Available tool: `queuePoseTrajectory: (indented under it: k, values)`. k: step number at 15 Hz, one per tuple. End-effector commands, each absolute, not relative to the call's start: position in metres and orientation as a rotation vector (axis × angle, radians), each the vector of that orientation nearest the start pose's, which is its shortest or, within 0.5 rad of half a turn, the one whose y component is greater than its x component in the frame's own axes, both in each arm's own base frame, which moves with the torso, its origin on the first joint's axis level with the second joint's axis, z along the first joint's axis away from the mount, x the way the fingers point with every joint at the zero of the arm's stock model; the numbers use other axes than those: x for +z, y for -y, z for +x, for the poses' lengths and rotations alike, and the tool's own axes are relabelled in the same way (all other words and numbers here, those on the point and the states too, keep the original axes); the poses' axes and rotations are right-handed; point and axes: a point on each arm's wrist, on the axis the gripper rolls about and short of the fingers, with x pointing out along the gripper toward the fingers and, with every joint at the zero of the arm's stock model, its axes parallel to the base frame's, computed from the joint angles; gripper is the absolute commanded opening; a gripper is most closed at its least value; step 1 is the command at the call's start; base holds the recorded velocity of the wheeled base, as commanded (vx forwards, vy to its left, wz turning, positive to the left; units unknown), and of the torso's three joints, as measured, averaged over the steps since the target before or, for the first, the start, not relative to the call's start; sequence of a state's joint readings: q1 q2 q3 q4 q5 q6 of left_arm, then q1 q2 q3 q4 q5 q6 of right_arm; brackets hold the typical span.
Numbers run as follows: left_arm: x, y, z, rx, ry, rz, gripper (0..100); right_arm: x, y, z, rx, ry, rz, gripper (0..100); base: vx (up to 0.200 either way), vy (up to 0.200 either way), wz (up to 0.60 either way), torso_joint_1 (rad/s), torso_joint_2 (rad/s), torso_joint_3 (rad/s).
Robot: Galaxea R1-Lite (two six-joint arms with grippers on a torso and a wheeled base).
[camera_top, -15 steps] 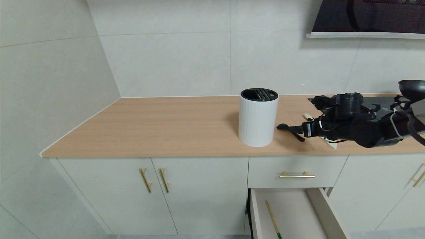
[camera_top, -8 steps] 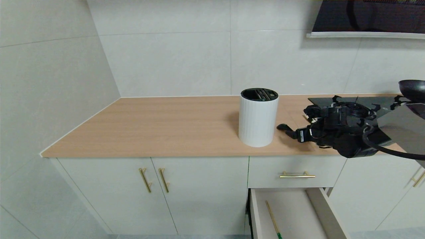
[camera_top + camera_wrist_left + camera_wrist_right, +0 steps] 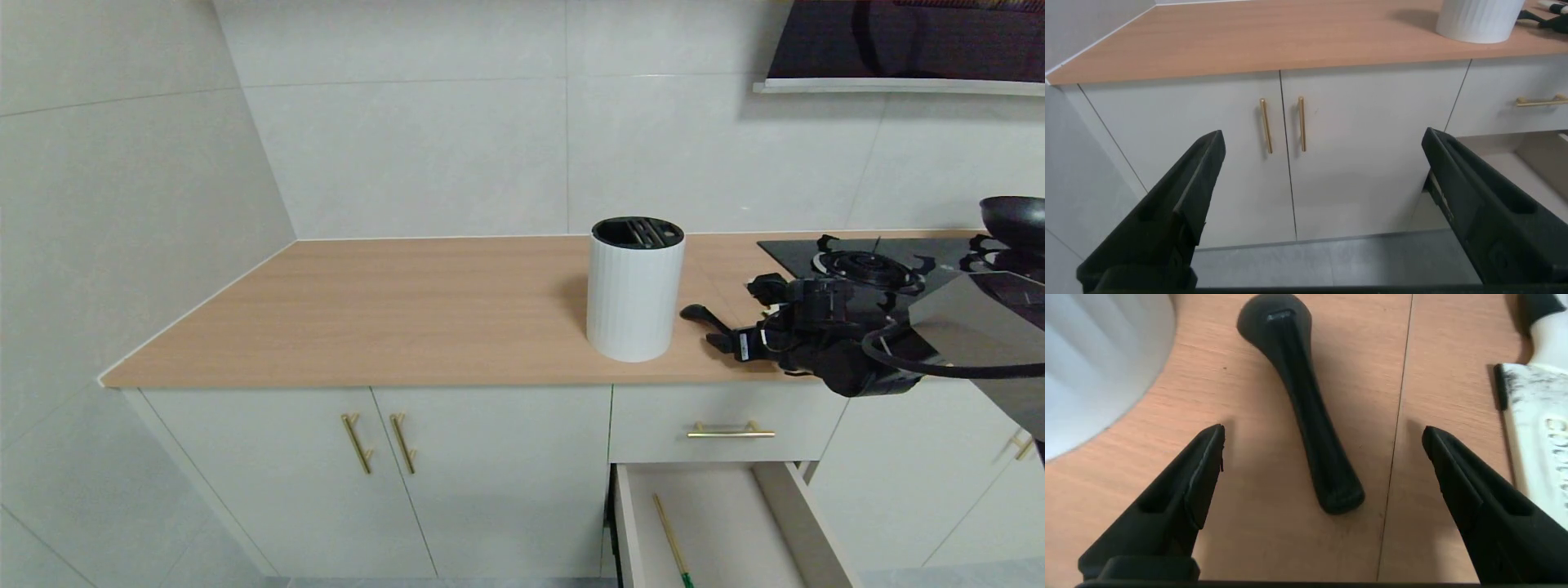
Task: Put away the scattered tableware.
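A black utensil handle (image 3: 1305,421) lies on the wooden counter, just right of the white ribbed holder (image 3: 635,288); in the head view the same black handle (image 3: 696,313) pokes out ahead of my right gripper (image 3: 718,333). My right gripper (image 3: 1323,506) is low over the handle, open, with one finger on each side of it. A white-bladed knife (image 3: 1539,433) lies beside the handle. My left gripper (image 3: 1323,212) hangs open in front of the lower cabinet doors (image 3: 1290,155), holding nothing.
A drawer (image 3: 710,523) under the counter stands open with a chopstick (image 3: 671,539) inside. A gas hob (image 3: 869,265) and a dark pan (image 3: 1012,219) are at the counter's right end. The counter (image 3: 408,310) left of the holder is bare wood.
My right arm has come down and drawn slightly back toward the counter's front edge, bringing the gripper low over the black handle. The holder and drawer have not moved.
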State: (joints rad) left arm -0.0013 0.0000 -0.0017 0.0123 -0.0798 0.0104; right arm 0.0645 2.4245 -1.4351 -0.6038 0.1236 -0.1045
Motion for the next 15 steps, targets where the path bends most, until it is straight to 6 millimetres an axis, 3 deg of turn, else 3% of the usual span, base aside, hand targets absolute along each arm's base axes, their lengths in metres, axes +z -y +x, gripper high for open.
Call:
queuePoseTrajectory:
  k: [1, 9, 10, 15]
  values:
    - [0.0746, 0.0018, -0.0230, -0.081, -0.010, 0.010, 100, 0.0489, -0.0345, 0.4800, 0.209, -0.384, -0.094, 100, 0.000, 0.000, 0.00, 0.000, 0.00, 0.000]
    - [0.0746, 0.0018, -0.0230, -0.081, -0.010, 0.010, 100, 0.0480, -0.0349, 0.4805, 0.193, -0.386, -0.101, 100, 0.000, 0.000, 0.00, 0.000, 0.00, 0.000]
    - [0.0746, 0.0018, -0.0230, -0.081, -0.010, 0.010, 100, 0.0480, -0.0356, 0.4805, 0.194, -0.386, -0.101, 0, 0.000, 0.000, 0.00, 0.000, 0.00, 0.000]
    - [0.0746, 0.0018, -0.0230, -0.081, -0.010, 0.010, 100, 0.0476, -0.0356, 0.4802, 0.194, -0.388, -0.101, 0, 0.000, 0.000, 0.00, 0.000, 0.00, 0.000]
